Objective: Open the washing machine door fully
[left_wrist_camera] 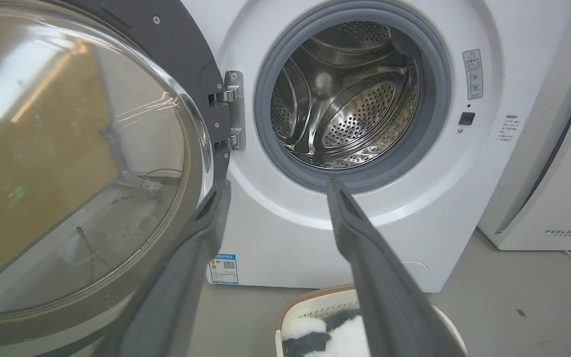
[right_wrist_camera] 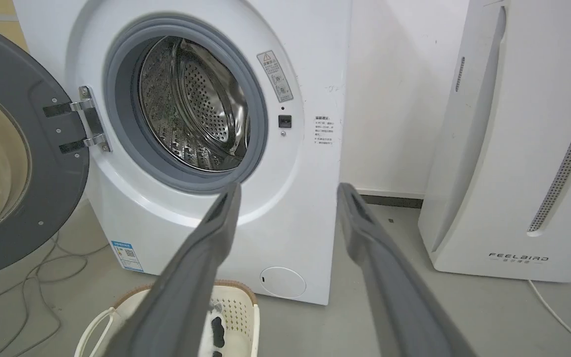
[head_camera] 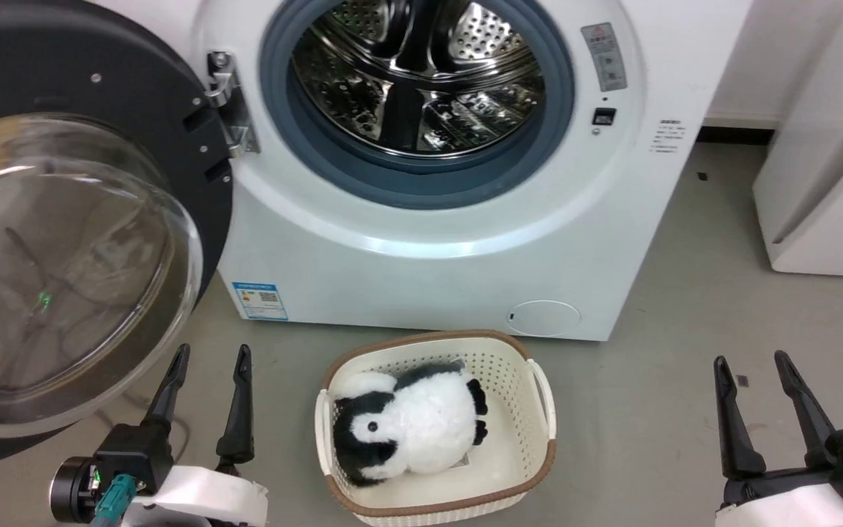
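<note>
Nearest the robot, the left gripper [head_camera: 211,355] and the right gripper [head_camera: 751,362] both sit low with their long dark fingers spread and nothing between them. That reads as a neutral, ready posture rather than a grasp. The left one is just below the bulging glass of the washing machine door [head_camera: 136,88], but I cannot tell whether a fingertip touches its rim. The right one is well apart from everything, over bare floor [head_camera: 685,293]. Between the two arms a white basket [head_camera: 546,395] with a brown rim stands on the floor, holding a black-and-white penguin plush [head_camera: 414,424]. It is set directly in front of the drum opening, presumably so the toy can be loaded once the way is clear. Beyond it and to the left, the door hangs from its metal hinge [head_camera: 227,102], swung wide with its matte inner face and glass bowl turned toward the robot. It leaves the opening unobstructed, so I judge the opening step to be essentially finished, with perhaps a little swing left. Behind stands the washing machine [head_camera: 429,271], its grey gasket [head_camera: 421,187] ringing the perforated steel drum [head_camera: 421,73]. A blue label [head_camera: 259,300] sits at its lower left and a round filter cover [head_camera: 544,318] at its lower right. Farthest right, against the wall, is a white FEELBIRD appliance [right_wrist_camera: 513,148].
</note>
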Available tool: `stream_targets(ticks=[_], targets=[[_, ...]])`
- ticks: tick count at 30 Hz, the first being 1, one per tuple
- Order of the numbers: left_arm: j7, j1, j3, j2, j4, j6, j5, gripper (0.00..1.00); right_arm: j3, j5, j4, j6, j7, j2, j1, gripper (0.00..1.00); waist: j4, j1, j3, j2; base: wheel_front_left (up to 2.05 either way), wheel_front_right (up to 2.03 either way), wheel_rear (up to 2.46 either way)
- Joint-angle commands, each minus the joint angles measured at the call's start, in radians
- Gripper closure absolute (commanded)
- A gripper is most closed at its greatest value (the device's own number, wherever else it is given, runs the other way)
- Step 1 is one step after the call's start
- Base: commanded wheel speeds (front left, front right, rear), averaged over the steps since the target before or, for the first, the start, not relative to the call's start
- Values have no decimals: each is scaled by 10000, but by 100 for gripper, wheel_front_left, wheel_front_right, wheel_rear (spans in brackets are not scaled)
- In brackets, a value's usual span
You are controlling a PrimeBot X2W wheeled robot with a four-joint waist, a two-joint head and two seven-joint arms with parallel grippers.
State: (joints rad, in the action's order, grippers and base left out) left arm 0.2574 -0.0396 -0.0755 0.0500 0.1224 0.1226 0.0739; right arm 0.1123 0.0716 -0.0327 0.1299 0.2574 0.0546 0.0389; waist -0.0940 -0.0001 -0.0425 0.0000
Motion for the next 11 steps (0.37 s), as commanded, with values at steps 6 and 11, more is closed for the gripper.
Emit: stream_targets(ticks=[6,11], targets=[[44,221,7,4,32,-273,-21,0,-57,51,1,8,44,-43,145,0,448,1,-7,0,0,0,0],[-24,67,20,-11,30,-258,-18,100,-38,0,-3,0,-16,2,-4,100,433,1,-2,0,0,0,0]])
